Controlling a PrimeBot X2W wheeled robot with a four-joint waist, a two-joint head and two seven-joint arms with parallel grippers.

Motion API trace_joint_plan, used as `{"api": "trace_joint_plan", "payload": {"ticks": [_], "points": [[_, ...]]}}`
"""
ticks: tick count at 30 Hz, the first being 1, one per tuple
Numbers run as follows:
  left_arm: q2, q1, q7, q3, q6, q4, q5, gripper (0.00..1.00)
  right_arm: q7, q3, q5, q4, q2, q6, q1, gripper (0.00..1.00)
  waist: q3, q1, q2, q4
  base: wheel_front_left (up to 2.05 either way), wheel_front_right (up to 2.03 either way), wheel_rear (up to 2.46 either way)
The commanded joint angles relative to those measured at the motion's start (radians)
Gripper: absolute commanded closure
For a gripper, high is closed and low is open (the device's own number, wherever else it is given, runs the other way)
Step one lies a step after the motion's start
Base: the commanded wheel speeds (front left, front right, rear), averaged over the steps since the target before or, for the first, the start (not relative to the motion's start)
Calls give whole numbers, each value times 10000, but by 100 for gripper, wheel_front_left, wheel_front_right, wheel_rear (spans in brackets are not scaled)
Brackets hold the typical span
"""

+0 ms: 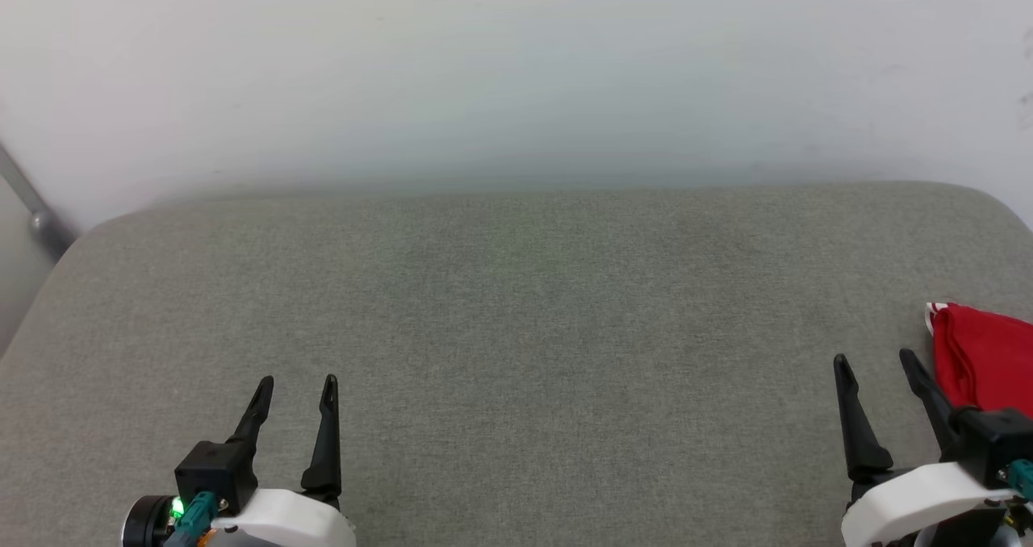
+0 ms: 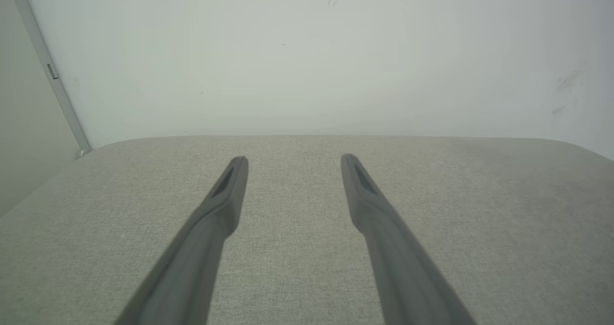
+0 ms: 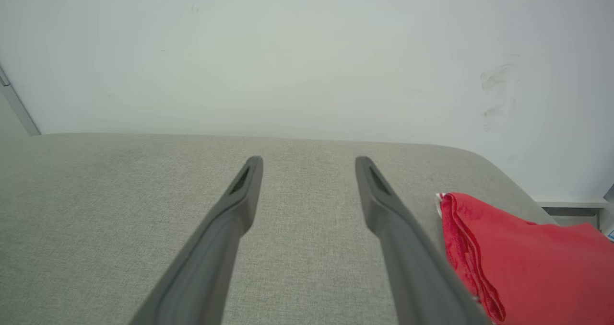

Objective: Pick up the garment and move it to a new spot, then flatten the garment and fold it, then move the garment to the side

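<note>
The right gripper (image 1: pixel 874 357) holds its two dark fingers spread wide with nothing between them. The left gripper (image 1: pixel 298 382) is likewise parted and empty, and both sit well above the grey padded surface (image 1: pixel 516 305). Just beside the right gripper's outer finger, at the surface's right edge, lies the garment (image 1: pixel 980 361), a compact red bundle in neat layers with a bit of white trim at its far corner. From how it lies, the moving, flattening, folding and setting aside all look done, with little or nothing left.

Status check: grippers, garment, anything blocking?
Left gripper open, empty. Right gripper open, empty. Garment lies layered at grey pad's right edge, beside right gripper, not gripped. No obstruction seen.
</note>
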Motion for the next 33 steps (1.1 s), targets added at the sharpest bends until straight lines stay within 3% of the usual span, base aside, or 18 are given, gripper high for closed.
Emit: {"api": "trace_joint_plan", "payload": {"ticks": [1, 21, 22, 26, 33], "points": [[12, 117, 6, -18, 54, 35, 39, 0, 8, 9, 44, -90, 70, -10, 210, 0, -39, 2, 0, -47, 0, 0, 0], [75, 25, -4, -59, 137, 167, -121, 0, 13, 170, 39, -155, 279, -10, 250, 0, -57, 2, 0, -82, 0, 0, 0], [67, 13, -11, -63, 149, 152, -121, 100, 13, 183, 58, -135, 282, -10, 251, 100, -53, 2, 0, -73, 0, 0, 0], [-114, 158, 83, -28, 76, 371, -268, 100, 142, 143, 229, 191, 243, 0, 319, 100, -47, 2, 0, -74, 0, 0, 0], [-327, 38, 427, 330, -186, 434, -1438, 100, 332, 53, 1710, 436, 254, -1, 109, 100, -16, 2, 0, -66, 0, 0, 0]]}}
